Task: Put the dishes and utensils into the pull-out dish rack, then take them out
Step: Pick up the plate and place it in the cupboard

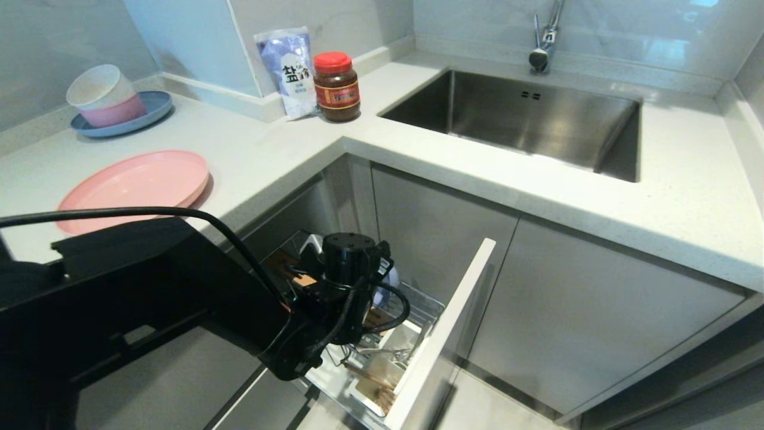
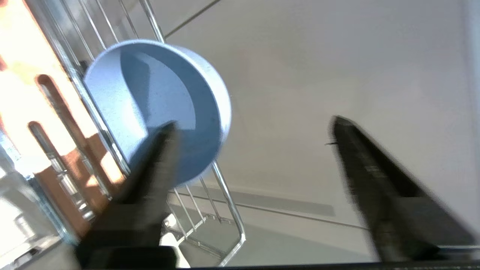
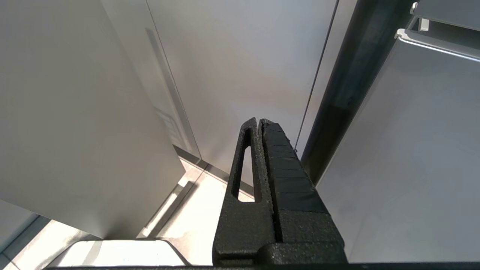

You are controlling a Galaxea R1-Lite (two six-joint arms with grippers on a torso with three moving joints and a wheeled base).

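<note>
the rack (image 1: 412, 310) is pulled out under the counter (image 1: 286, 149), its pale front panel (image 1: 444, 334) close beside the cabinet doors, so little room on that side. one bowl (image 2: 157, 108) stands on edge among the wires; one pink plate (image 1: 134, 185) lies on the counter near its edge. chopsticks (image 1: 373, 382) lie in the white box (cutlery there is hard to count). the left gripper (image 2: 255, 150) is spread wide, holding nothing, one finger (image 2: 150, 176) in front of the bowl. the right gripper (image 3: 260, 125) is closed, empty, by the doors
</note>
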